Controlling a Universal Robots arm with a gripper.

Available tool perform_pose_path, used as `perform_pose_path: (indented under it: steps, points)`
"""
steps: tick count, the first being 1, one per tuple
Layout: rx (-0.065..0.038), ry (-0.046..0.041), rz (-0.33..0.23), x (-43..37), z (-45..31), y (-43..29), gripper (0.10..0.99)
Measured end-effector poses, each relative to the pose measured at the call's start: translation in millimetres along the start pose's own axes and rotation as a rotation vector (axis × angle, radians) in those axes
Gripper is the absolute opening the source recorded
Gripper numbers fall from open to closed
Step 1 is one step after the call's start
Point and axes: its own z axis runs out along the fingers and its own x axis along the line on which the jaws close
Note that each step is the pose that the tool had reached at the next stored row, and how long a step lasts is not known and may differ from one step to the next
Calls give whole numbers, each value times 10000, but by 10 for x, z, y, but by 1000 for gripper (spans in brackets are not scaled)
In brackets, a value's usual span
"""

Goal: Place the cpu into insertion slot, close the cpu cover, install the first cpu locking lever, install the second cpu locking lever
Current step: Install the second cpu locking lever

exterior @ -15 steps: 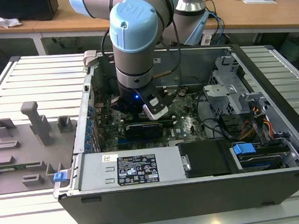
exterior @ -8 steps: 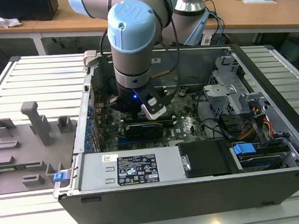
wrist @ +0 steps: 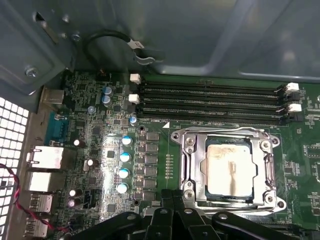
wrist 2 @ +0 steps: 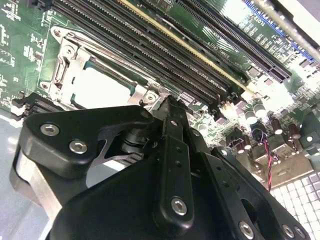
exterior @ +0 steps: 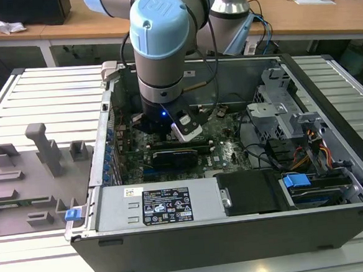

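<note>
In the first wrist view the cpu [wrist: 229, 167], a square chip with a smudged silver top, lies inside the insertion slot [wrist: 220, 133] on the green board. The cpu cover [wrist: 196, 170], a silver frame with a wide window, lies flat around it. My gripper [wrist: 174, 194] hovers just beside the socket's near edge, its black fingers together with nothing between them. The second wrist view shows the cpu [wrist 2: 102, 87] under the cover frame [wrist 2: 75, 57], a short way beyond my gripper [wrist 2: 167, 102]. In the exterior view the arm [exterior: 159, 50] reaches down into the open computer case.
Long black memory slots [wrist: 210, 102] run just past the socket, below the grey case wall [wrist: 200, 40]. Capacitors [wrist: 124, 165] and rear ports [wrist: 47, 157] flank it. The exterior view shows a black card [exterior: 173, 156], the power supply [exterior: 167, 205], drive cages [exterior: 279, 113] and a grey fixture plate [exterior: 28, 178].
</note>
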Motion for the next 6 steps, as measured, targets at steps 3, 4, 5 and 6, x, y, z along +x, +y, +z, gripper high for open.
perform_pose_path:
  steps: [3,4,5,6]
  points:
    - [-1,0,0,-1,-40,13,106]
    - [0,-1,0,-1,-53,17,106]
    - [0,0,0,-1,-65,20,106]
    - [-2,-1,0,-2,-70,22,106]
